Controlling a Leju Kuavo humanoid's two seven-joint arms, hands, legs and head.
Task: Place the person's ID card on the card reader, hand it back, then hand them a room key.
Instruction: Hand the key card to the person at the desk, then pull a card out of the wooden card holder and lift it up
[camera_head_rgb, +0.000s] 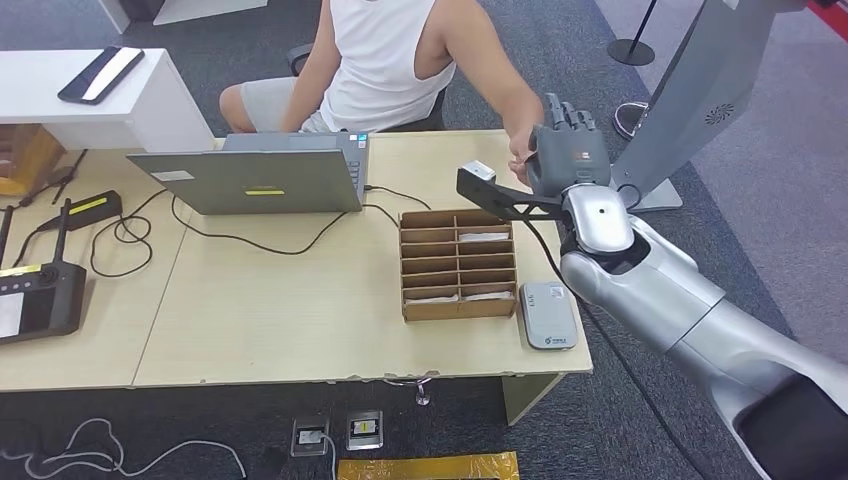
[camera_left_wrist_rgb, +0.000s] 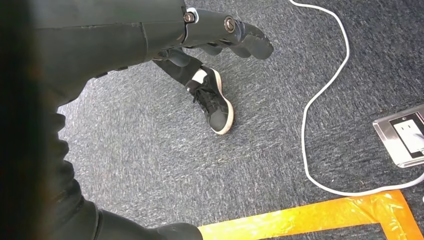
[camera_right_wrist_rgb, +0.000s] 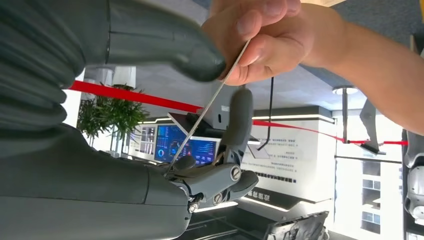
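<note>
A robot stands at a pale wooden desk (camera_head_rgb: 300, 310), facing a seated person in a white sleeveless top. Its right hand (camera_head_rgb: 568, 150) is raised over the far right corner of the desk, meeting the person's hand (camera_head_rgb: 520, 160). From the wrist camera, a thin card (camera_right_wrist_rgb: 210, 102) appears edge-on, a narrow pale line running between the robot's thick grey thumb (camera_right_wrist_rgb: 165, 47) and its darker fingers (camera_right_wrist_rgb: 237, 120). The person's fingers pinch the card's far end, while the near end sits down in the robot's palm. The thumb lies against one face of the card; the robot's hand is open, so the person alone holds the card for now.

The card looks light, stiff and smooth, likely to slip from hard fingertips. It is best taken flat, thumb on one face and fingers on the other, well in from the edge.

The left hand (camera_left_wrist_rgb: 225, 35) hangs beside the robot's body above grey carpet, its fingers loosely extended and holding nothing.

On the desk, a small grey card reader (camera_head_rgb: 547, 314) lies near the front right corner, just beside a brown cardboard organiser (camera_head_rgb: 457, 265) with white cards in some slots. A grey laptop (camera_head_rgb: 255, 178) sits further left, with black cables trailing across the surface.
</note>
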